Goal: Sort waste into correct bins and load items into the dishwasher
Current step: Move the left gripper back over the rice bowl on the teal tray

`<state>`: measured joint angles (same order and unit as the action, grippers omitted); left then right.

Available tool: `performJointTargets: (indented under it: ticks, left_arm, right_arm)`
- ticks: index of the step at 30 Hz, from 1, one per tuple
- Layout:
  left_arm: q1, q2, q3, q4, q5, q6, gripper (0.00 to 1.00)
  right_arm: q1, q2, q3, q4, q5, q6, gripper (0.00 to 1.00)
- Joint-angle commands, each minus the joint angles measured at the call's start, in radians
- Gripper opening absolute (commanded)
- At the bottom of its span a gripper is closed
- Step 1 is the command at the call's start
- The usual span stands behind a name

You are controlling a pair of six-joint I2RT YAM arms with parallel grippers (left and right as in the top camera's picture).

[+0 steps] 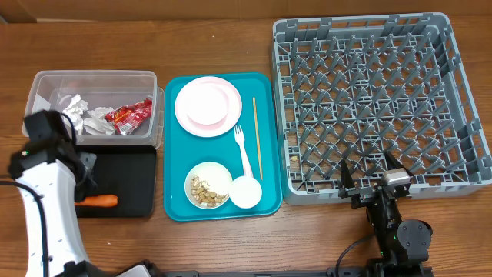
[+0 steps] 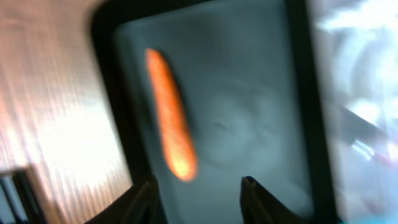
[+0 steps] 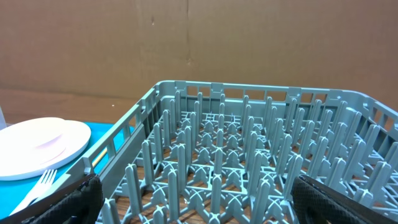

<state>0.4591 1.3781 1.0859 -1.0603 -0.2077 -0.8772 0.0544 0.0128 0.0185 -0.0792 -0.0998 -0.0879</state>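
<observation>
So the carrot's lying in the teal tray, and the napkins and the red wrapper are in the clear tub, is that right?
Not quite. The carrot lies in the black tray, not the teal tray; the overhead view shows this. The napkins and the red wrapper are in the clear tub, as you said.

Overhead, I look straight down on everything. My left wrist view sits close, blurred, over the black tray [image 2: 249, 124] ahead of the left gripper [image 2: 199, 202]. My right wrist view looks level across the rack [image 3: 249, 93] ahead, sharing the plate [image 3: 37, 146] with overhead.
</observation>
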Motion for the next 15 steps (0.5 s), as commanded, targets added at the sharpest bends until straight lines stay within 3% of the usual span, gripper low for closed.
performJointTargets:
  ticks: [1, 3, 5, 8, 9, 15]
  left_arm:
    - [0.005, -0.018, 0.101, -0.040, 0.343, 0.278, 0.38]
    - [-0.001, -0.018, 0.109, -0.043, 0.515, 0.380, 0.26]
    - [-0.019, -0.017, 0.109, -0.052, 0.620, 0.429, 0.21]
    - [-0.079, -0.017, 0.109, -0.081, 0.617, 0.433, 0.15]
    - [-0.112, -0.017, 0.109, -0.090, 0.605, 0.433, 0.04]
    - [-0.301, -0.017, 0.108, -0.092, 0.488, 0.424, 0.04]
  right_arm:
    - [0.005, -0.008, -0.011, 0.003, 0.001, -0.006, 1.00]
    - [0.005, -0.008, -0.011, 0.003, 0.001, -0.006, 1.00]
    - [0.005, -0.008, -0.011, 0.003, 0.001, -0.006, 1.00]
    - [0.005, -0.008, -0.011, 0.003, 0.001, -0.006, 1.00]
    - [0.005, -0.008, -0.011, 0.003, 0.001, -0.006, 1.00]
    - [0.005, -0.008, -0.011, 0.003, 0.001, -0.006, 1.00]
